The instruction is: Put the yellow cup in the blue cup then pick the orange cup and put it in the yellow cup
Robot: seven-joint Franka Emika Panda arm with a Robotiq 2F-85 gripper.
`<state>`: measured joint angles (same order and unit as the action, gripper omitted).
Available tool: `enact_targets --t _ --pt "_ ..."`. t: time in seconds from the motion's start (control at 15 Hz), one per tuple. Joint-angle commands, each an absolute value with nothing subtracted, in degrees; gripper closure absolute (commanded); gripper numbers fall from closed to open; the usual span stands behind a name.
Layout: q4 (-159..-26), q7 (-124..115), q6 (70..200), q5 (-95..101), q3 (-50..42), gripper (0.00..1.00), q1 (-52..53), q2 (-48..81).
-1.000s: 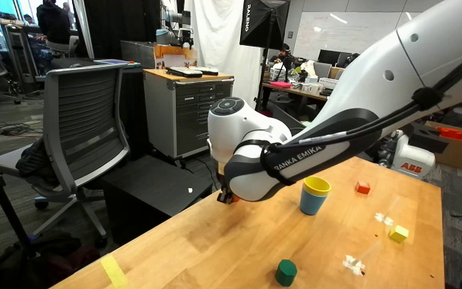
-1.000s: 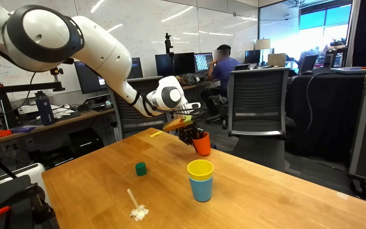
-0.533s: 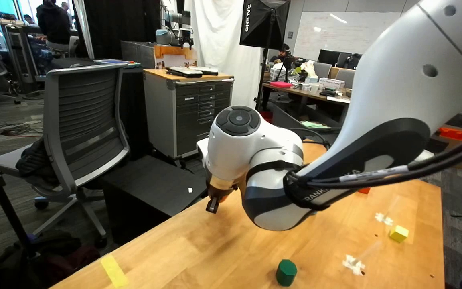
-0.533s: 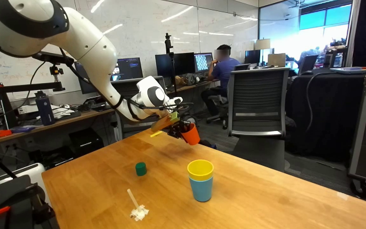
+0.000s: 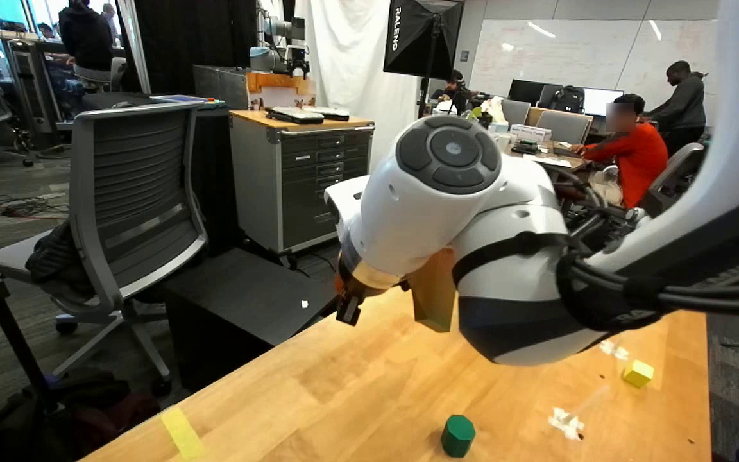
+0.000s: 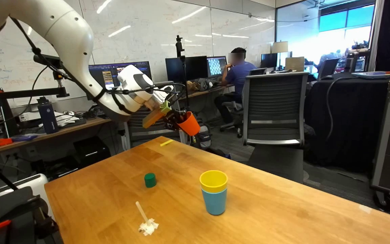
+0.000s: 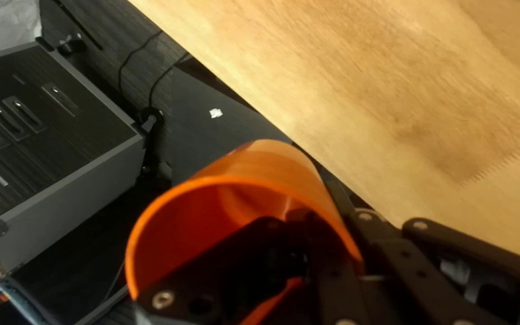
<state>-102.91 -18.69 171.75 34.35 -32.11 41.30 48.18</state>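
One worktop (image 6: 113, 201) is carrying the nested pair: the blue cup (image 6: 214, 202) is standing upright, the yellow cup (image 6: 213, 181) sitting inside it. Your tool (image 7: 322, 205) is clamping the orange cup (image 6: 191, 125) by its wall; in an exterior view it is hanging tilted in the air at the pair's eleven o'clock. You are probably handling light, fairly stiff, slippery plastic, the rim wall offering your best hold. Against a second ago, the cup is riding higher, leaning more, drawing away from the pair.

Round yellow plastic cup (image 6: 213, 180) stands in round blue plastic cup (image 6: 215, 202). Round orange plastic cup (image 6: 191, 124) hangs (tilted) near table edge (image 6: 198, 155).
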Motion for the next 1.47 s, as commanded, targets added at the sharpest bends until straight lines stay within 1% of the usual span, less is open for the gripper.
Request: enact_targets --t 0.0,0.47,0.6,0.67,0.73,1.0,1.4 --pt "-116.5 -25.0 175.9 36.4 -45.0 0.99 54.9 39.8" --pt "-138.5 -26.0 174.3 28.0 -69.9 0.99 80.7 31.5" --pt "-145.2 -24.9 174.9 23.0 -75.9 0.99 85.5 31.3" --pt "-148.2 -23.5 175.7 20.4 -77.2 0.99 85.3 31.1" --pt "-150.8 -22.1 176.4 17.8 -77.6 0.99 84.5 30.5" --pt "-153.0 -15.4 176.3 10.8 -71.5 0.99 73.7 28.6" --pt "-147.2 -10.4 172.9 7.7 -60.7 0.99 59.9 27.4"
